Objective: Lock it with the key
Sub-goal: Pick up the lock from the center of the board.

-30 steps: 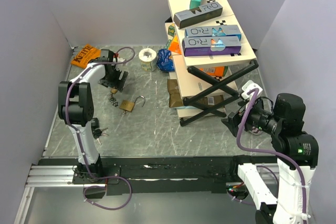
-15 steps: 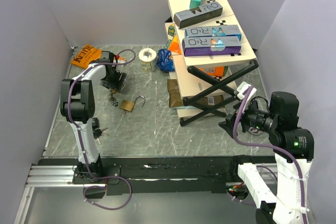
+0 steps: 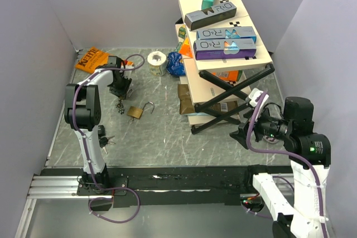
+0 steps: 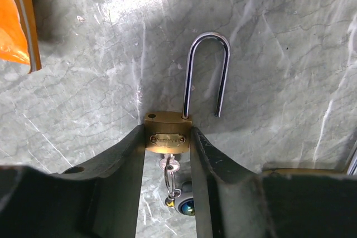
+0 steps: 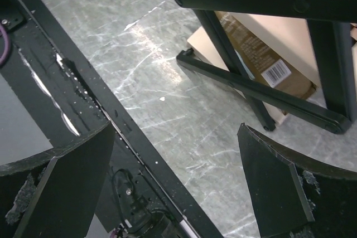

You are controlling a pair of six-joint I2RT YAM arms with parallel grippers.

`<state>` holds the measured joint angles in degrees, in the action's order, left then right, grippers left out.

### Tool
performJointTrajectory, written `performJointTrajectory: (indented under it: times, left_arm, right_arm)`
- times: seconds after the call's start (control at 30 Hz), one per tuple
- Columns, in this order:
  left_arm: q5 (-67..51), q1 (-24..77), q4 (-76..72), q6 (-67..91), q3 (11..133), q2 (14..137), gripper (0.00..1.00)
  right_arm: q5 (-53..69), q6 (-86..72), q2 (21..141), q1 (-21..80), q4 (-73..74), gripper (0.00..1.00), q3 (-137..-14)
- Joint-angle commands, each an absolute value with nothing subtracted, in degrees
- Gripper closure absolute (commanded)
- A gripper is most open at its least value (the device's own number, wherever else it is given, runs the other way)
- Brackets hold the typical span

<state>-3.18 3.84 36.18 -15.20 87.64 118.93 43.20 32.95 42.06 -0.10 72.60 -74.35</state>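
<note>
A brass padlock [image 3: 134,112] lies flat on the grey marble table, its steel shackle [image 4: 206,40] swung open. A key [image 4: 169,164] sits in its keyhole, with a ring and a small blue ball hanging from it [image 3: 120,104]. My left gripper [image 3: 119,88] points down over it. In the left wrist view its fingers [image 4: 125,160] press against both sides of the padlock's body [image 4: 167,133]. At the right, my right gripper [image 3: 241,132] hovers wide open over bare table [image 5: 175,126], holding nothing.
An orange snack bag [image 3: 91,58] lies at the back left, a white tape roll [image 3: 157,61] and a blue bag [image 3: 175,64] behind the padlock. Stacked boxes [image 3: 220,43] rest on a black folding stand [image 3: 231,96]. Spare keys [image 3: 106,137] lie by the left arm.
The left gripper's jaws have narrowed onto the padlock's body. The right arm has shifted a little to the left. The padlock has not moved.
</note>
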Motion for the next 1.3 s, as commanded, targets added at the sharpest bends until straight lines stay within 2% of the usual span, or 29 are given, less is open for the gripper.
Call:
performJointTrajectory:
  times: [0.0, 0.23, 0.53, 0.77, 1.07, 1.27]
  left_arm:
    - [-5.4, 4.0, 36.1, -12.6, 86.2, 117.5, 0.74]
    - [-4.4, 3.9, 34.4, -5.5, 81.6, 110.0, 0.99]
    - [-9.7, 0.7, 34.2, 7.5, 77.3, 99.8, 0.99]
    - [-12.6, 0.2, 35.3, 11.9, 72.6, 84.6, 0.99]
    - [-20.6, -7.1, 41.6, 15.4, 69.3, 69.2, 0.99]
    - [-28.7, -11.2, 45.5, 19.7, 66.6, 62.3, 0.99]
  right_arm:
    - [44.4, 32.9, 43.2, 1.8, 70.3, 0.00, -72.5]
    - [41.7, 30.1, 45.4, 7.3, 65.9, 0.00, -70.8]
    - [41.8, 24.8, 47.2, 22.3, 60.9, 0.00, -67.6]
    - [42.4, 19.8, 51.9, 33.3, 52.7, 0.00, -67.8]
    - [35.4, 16.3, 65.5, 51.8, 43.1, 0.00, -78.0]
    - [28.7, 9.7, 74.0, 56.6, 32.9, 0.00, -84.3]
